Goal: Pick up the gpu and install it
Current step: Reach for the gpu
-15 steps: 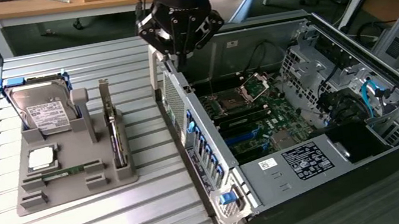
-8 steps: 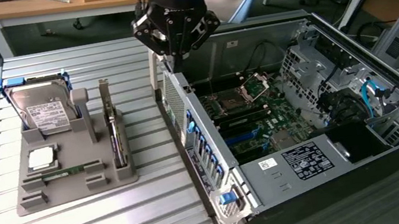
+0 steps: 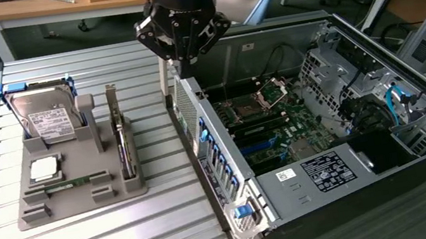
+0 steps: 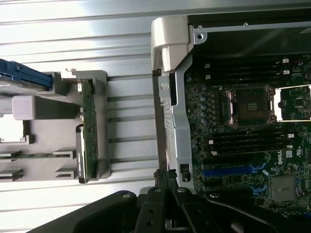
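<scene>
My gripper (image 3: pixel 184 65) hangs pinched together, empty, above the computer case's (image 3: pixel 222 168) rear wall — the gpu (image 3: pixel 119 137) stands in its grey holder (image 3: pixel 80 201), so pickup and install both remain.

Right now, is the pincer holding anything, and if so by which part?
Nothing is held. The pincer is shut and empty, over the edge of the computer case; the gpu stands untouched in the grey tray.
</scene>
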You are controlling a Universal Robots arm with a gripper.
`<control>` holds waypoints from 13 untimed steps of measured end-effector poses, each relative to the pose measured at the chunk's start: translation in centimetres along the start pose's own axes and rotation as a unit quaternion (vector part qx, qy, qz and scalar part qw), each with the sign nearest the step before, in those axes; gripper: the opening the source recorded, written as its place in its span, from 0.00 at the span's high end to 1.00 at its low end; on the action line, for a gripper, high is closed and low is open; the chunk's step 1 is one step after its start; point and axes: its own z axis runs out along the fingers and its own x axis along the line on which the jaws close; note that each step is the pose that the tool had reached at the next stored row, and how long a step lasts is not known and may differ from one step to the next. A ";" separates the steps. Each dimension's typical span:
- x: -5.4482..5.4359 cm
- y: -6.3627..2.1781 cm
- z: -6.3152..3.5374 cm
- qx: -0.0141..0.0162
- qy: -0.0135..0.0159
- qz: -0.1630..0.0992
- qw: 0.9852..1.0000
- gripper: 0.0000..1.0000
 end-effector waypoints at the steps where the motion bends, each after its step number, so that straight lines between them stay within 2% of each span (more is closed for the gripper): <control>1: 0.1 -0.01 -0.01 0.000 0.000 0.000 1.000 0.89; 13: 1.1 -0.08 -0.03 0.000 0.000 0.000 1.000 0.89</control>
